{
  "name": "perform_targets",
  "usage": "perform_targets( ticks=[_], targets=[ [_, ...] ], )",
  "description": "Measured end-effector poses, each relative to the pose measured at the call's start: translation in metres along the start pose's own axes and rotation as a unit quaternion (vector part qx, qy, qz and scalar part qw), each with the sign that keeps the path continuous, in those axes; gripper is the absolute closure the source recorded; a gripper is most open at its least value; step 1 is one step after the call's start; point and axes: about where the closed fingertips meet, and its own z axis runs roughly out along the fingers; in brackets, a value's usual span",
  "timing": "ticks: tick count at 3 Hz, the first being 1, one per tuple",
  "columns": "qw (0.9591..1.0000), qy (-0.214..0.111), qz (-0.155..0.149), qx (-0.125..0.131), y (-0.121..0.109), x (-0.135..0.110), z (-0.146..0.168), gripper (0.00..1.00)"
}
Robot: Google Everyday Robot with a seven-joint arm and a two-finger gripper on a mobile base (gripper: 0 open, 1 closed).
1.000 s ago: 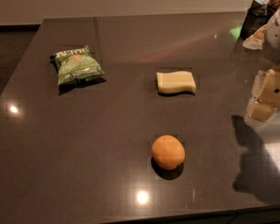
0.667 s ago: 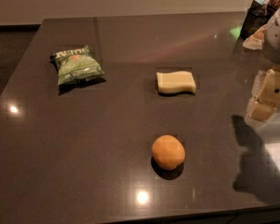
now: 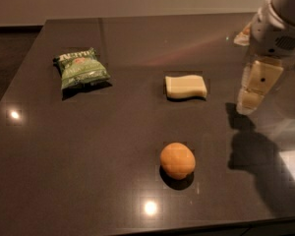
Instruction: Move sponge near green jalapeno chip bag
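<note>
The pale yellow sponge (image 3: 186,87) lies flat on the dark table (image 3: 88,171), right of centre. The green jalapeno chip bag (image 3: 80,69) lies at the back left, well apart from the sponge. My gripper (image 3: 250,102) hangs from the white arm at the right side. It is above the table, to the right of the sponge, and not touching it. It holds nothing that I can see.
A round orange fruit (image 3: 177,161) sits in front of the sponge, nearer the front edge. One finger of my gripper shows at the back right, mostly hidden behind the arm. The arm's shadow falls on the right part of the table.
The gripper has moved left, closer to the sponge. The sponge, the chip bag and the orange have not moved.
</note>
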Motion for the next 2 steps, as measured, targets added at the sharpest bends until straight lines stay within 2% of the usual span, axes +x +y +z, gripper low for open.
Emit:
perform_targets(
  ticks=[1, 2],
  targets=[
    [0.9998, -0.007, -0.018, -0.004, -0.029, -0.011, 0.027, 0.0],
    [0.9997, -0.011, -0.023, 0.0, -0.059, -0.017, 0.05, 0.0]
  ],
)
